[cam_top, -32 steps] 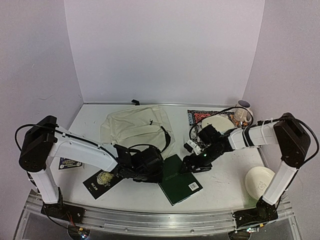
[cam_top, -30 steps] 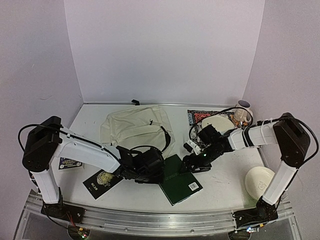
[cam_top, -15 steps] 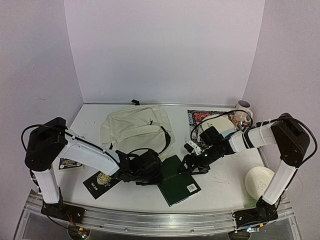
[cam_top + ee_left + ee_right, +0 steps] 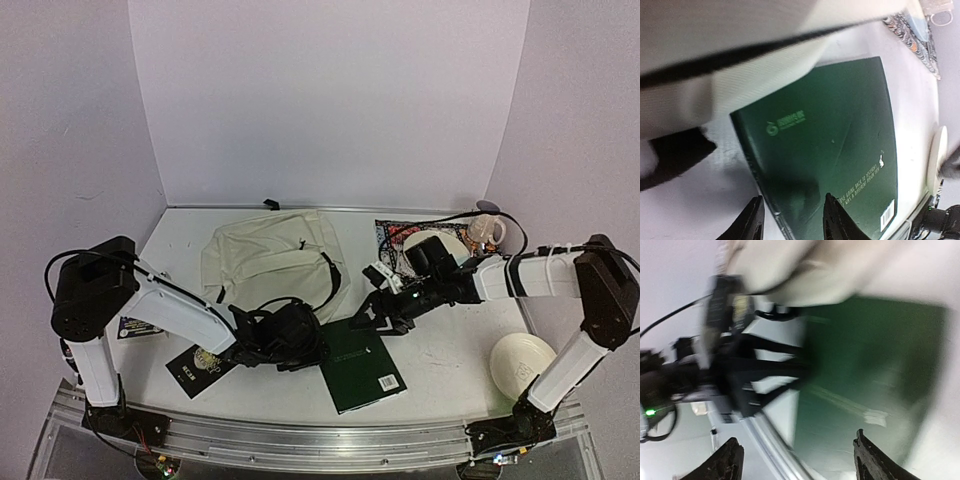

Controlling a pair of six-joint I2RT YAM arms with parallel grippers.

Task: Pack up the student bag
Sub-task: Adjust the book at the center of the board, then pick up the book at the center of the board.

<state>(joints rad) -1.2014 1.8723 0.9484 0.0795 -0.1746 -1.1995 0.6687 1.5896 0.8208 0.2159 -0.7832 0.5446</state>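
Right arm (image 4: 520, 272) flatter, green book (image 4: 362, 365) shifted, left arm (image 4: 180, 315) beside student bag (image 4: 262, 255)

We look down on the whole table (image 4: 455, 352) from high above its near edge; both wrist cameras sit low and close, facing from opposite sides the green book (image 4: 362, 365) all views share.

Left arm (image 4: 175, 308) and right arm (image 4: 535, 272) low, inward; left gripper (image 4: 792, 227) half-spread, right gripper (image 4: 800, 462) seemingly wider.
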